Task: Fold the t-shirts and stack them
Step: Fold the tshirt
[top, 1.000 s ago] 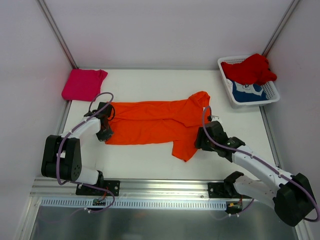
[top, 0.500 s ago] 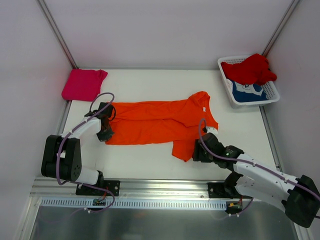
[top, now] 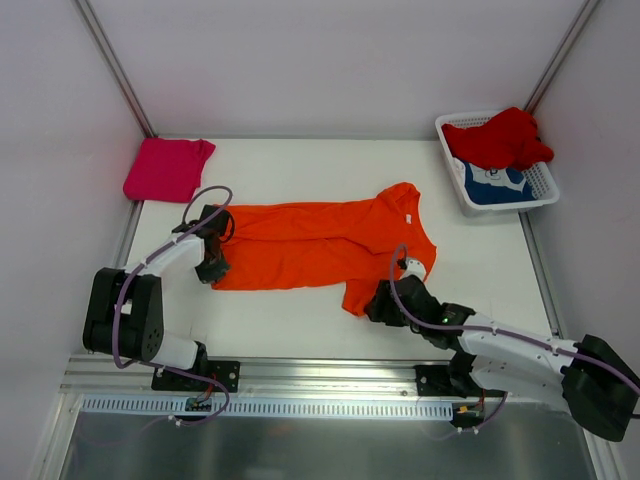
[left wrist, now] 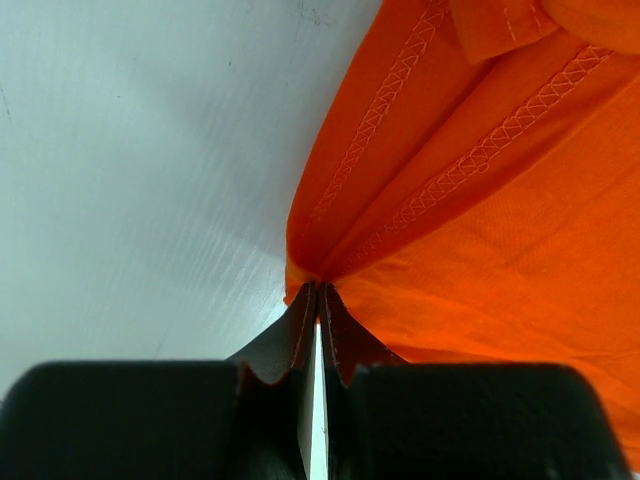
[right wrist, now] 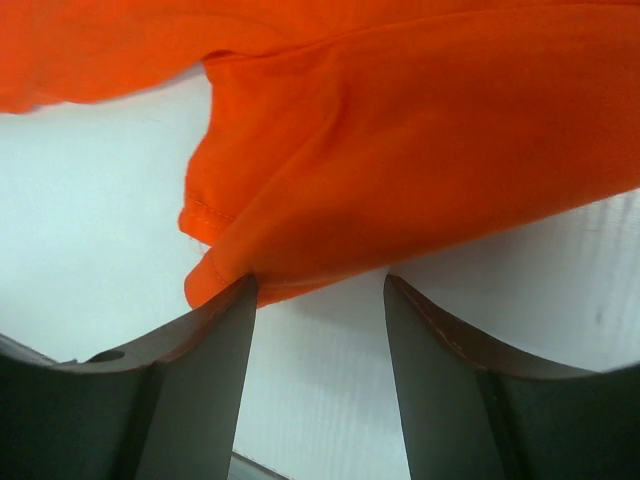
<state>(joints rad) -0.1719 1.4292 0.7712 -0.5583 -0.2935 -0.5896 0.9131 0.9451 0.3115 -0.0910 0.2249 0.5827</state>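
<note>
Orange shirt (top: 320, 245) lies spread across the middle of the table (top: 300, 335), its hem toward the left edge and its collar toward the right. We see the left gripper (left wrist: 317, 295) fully closed on the hem, pinching a gathered fold of cloth between its fingers (left wrist: 345, 345) near the left edge. The right gripper (right wrist: 320, 285) stands part open near the front edge, at the lower tip of the sleeve. One of its fingers (right wrist: 215, 340) touches the sleeve's stitched edge, the other rests clear on the bare table, and it holds nothing.

We count 4 shirts: 1 orange, 1 pink (top: 167, 168), 1 red (top: 497, 138) and 1 blue (top: 492, 185). The pink one sits folded in the far left corner. The red one lies bunched on top of the blue one inside the 1 basket (top: 548, 195), at the far right corner.

A small white tag (top: 407, 219) shows at the orange collar, and the blue shirt bears a white print. We cannot read either.
</note>
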